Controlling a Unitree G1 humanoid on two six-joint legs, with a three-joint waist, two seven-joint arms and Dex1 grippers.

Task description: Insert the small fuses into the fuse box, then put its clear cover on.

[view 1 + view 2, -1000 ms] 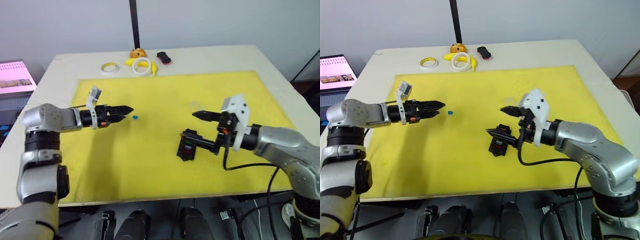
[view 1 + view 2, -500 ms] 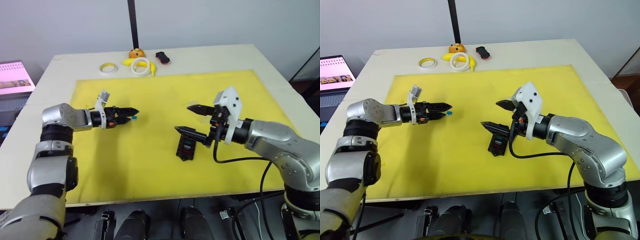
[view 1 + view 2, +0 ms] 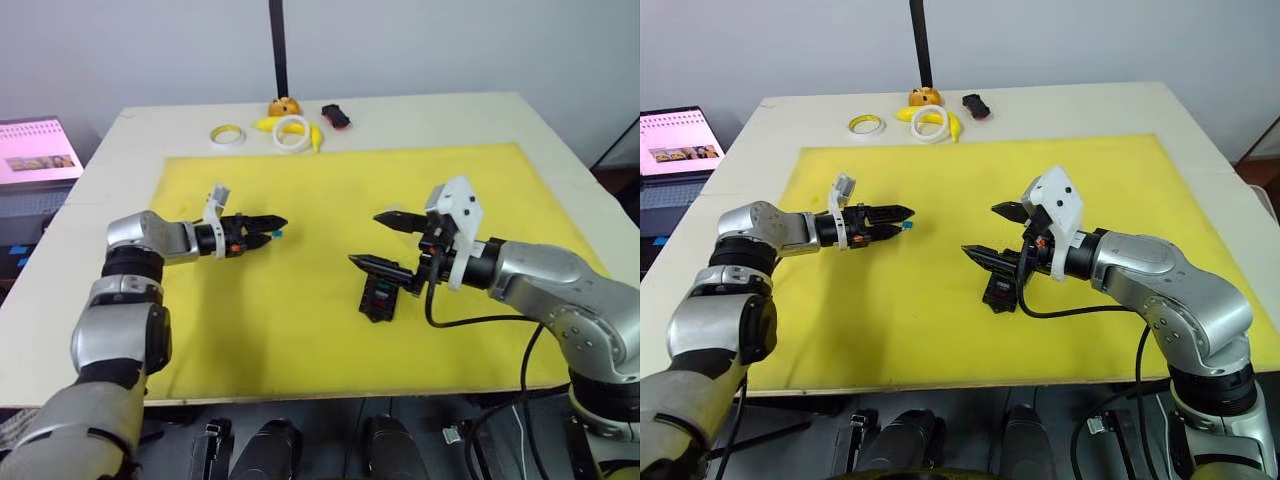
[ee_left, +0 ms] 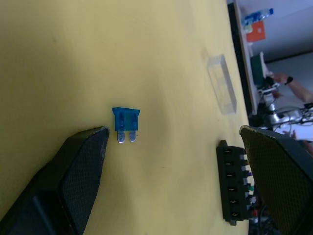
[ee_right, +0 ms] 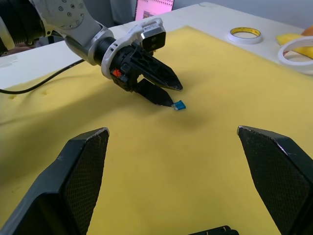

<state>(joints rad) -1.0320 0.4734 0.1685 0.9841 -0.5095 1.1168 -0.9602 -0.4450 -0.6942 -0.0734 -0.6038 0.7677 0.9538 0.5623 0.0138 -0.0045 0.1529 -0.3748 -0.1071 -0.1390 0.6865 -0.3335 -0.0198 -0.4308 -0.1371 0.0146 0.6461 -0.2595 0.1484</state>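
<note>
A teal small fuse (image 4: 125,122) lies flat on the yellow mat (image 3: 300,330). My left gripper (image 3: 280,226) is open, its tips at the fuse, which lies between the fingers close to one fingertip (image 4: 93,142). The fuse box (image 3: 380,297), a black block with coloured fuses in some slots, sits mid-mat. My right gripper (image 3: 365,238) hovers open just above and left of it, holding nothing. The clear cover (image 4: 222,83) rests on the mat beyond the fuse box. In the right wrist view the left gripper (image 5: 171,95) points at the fuse (image 5: 180,105).
At the table's far edge sit two tape rings (image 3: 226,133) (image 3: 292,131), a yellow banana-like object (image 3: 265,124), an orange object (image 3: 285,105) and a black-and-red object (image 3: 336,116). A dark pole (image 3: 277,45) rises behind them. A laptop (image 3: 35,150) stands off the table's left.
My left gripper has reached right until its tips are at the teal fuse. The right gripper shifted slightly left. The camera has also shifted.
</note>
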